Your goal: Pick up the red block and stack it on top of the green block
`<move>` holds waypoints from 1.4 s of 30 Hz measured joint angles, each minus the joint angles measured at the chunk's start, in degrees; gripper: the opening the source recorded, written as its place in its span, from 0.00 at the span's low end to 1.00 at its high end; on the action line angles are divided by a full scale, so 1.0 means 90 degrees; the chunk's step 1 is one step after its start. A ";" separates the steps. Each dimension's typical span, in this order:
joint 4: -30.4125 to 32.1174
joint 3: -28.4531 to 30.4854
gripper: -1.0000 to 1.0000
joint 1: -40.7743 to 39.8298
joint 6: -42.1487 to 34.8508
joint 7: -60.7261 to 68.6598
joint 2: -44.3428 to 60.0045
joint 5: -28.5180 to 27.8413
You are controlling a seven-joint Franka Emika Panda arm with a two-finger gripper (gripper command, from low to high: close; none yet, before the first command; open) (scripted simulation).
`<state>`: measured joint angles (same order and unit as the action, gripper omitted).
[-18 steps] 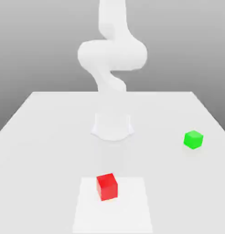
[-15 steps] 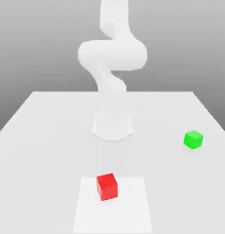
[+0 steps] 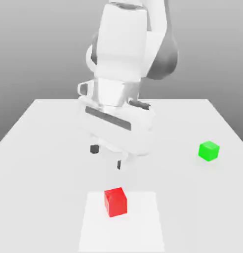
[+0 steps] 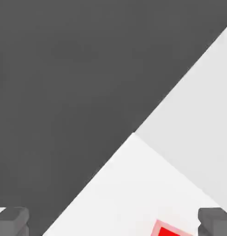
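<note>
Your tool [image 3: 107, 157] hangs above the desk [image 3: 39, 148] with its two dark fingertips [image 3: 95, 148] spread well apart and nothing between them, so read it as open and empty. In the exterior view it sits up and slightly toward that view's left of the red block [image 3: 115, 201], with clear air between the fingertips and the cube.

The red block rests flat on a brighter white square patch [image 3: 143, 222] near the front edge of the desk, one corner turned a little toward the camera. The green block [image 3: 209, 150] sits by itself on the plain grey desk, well apart from the red one, further back and toward the exterior view's right (it looks slightly the smaller of the two).

From the hand view you see both grey fingers [image 4: 12, 220] at the picture's edge, a sliver of the red block [image 4: 168, 230] between them, and the white patch [image 4: 134, 193] meeting the greyer desk [image 4: 203, 115] along a diagonal line. Beyond the desk edge lies dark background.
</note>
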<state>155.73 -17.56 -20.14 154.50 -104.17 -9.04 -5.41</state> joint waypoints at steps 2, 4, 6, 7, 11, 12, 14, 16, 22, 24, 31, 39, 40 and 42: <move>0.0260 -0.0016 0.50 -0.0032 0.0251 -0.0457 0.0342 0.0175; 0.0520 -0.0026 0.50 -0.0008 0.0501 -0.0805 0.0653 0.0506; 0.0605 -0.0034 0.50 -0.0009 0.0689 -0.1001 0.0880 0.0617; 0.0601 -0.0030 0.50 -0.0014 0.0769 -0.1076 0.0978 0.0582; 0.0524 0.0075 0.50 -0.0009 0.1096 -0.1387 0.1378 0.0233; 0.0504 0.0121 0.50 0.0009 0.1183 -0.1477 0.1486 0.0114; 0.0468 0.0241 0.50 0.0071 0.1362 -0.1673 0.1709 -0.0152; 0.0438 0.0437 0.50 0.0203 0.1548 -0.1867 0.1941 -0.0420; 0.0395 0.1044 0.00 0.0654 0.2009 -0.2283 0.2510 -0.1019; 0.0395 0.1043 0.00 0.0654 0.2016 -0.2284 0.2510 -0.1020; 0.0413 0.0754 0.00 0.0450 0.1788 -0.2069 0.2216 -0.0703; 0.0539 0.0319 0.00 0.0285 0.1059 -0.1307 0.1312 0.0346; 0.0562 0.0303 0.00 0.0291 0.0976 -0.1239 0.1213 0.0432; 0.0615 0.0287 0.00 0.0318 0.0821 -0.1118 0.1025 0.0588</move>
<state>161.26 -14.98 -17.28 161.89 -114.23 0.19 -0.11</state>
